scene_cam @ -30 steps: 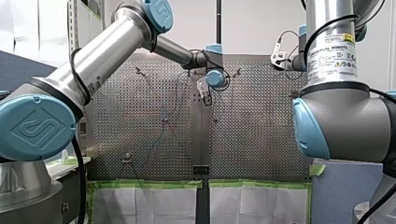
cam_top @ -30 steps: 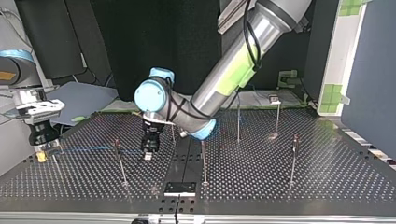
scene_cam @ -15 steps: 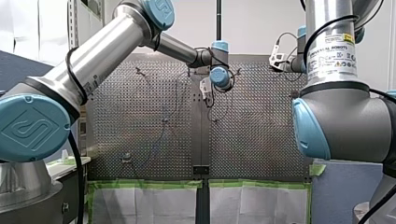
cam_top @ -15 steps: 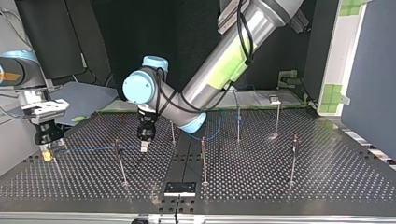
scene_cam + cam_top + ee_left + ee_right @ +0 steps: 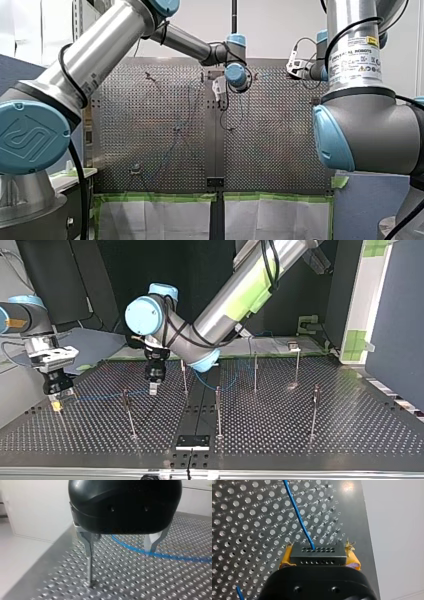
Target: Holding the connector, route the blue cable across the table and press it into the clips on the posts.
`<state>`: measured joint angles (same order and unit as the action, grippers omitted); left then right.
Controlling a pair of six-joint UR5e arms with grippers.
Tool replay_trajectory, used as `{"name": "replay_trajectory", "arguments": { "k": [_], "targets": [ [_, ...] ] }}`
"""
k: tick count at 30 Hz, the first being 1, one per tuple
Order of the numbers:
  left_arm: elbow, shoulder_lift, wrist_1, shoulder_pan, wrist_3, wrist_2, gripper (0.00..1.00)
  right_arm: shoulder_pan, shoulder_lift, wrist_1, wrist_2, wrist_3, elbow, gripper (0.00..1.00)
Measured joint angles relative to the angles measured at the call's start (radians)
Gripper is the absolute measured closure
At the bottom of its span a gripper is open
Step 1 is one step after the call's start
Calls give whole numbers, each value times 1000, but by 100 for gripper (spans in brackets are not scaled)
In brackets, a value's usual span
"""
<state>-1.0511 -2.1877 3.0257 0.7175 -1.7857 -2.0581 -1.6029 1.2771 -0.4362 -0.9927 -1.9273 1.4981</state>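
Right wrist view: right gripper [image 5: 318, 555] clamps the black connector [image 5: 318, 553] between yellow pads, anchoring the blue cable's [image 5: 298, 512] end. Top view, left of centre: the cable runs to the left gripper [image 5: 153, 388], which is spread wide beside a post [image 5: 184, 377], probably ready to guide it.

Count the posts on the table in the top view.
6 posts, by the top view: near left, far left of centre, near centre, far centre, far right, near right. More may be hidden.
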Motion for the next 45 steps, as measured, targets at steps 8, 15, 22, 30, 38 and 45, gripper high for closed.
{"name": "replay_trajectory", "arguments": {
  "k": [8, 15, 22, 30, 38, 45],
  "targets": [
    [-63, 64, 10, 32, 8, -1, 0, -4, 0, 4, 0, 1, 0, 100],
    [-122, 119, 3, 67, 15, -7, 0, -5, 0, 5, 0, 6, 0, 100],
    [-189, 185, -58, 94, 44, -10, 0, -6, -1, 5, 0, 7, 0, 100],
    [-264, 260, -133, 99, 42, -13, 0, -7, -1, 6, 0, 7, 0, 100],
    [-334, 320, -203, 94, -2, 7, 0, -7, -1, 6, 0, 8, 0, 100],
    [-388, 348, -257, 84, -44, 4, 0, -8, -1, 6, 0, 8, 0, 100]
  ]
}}
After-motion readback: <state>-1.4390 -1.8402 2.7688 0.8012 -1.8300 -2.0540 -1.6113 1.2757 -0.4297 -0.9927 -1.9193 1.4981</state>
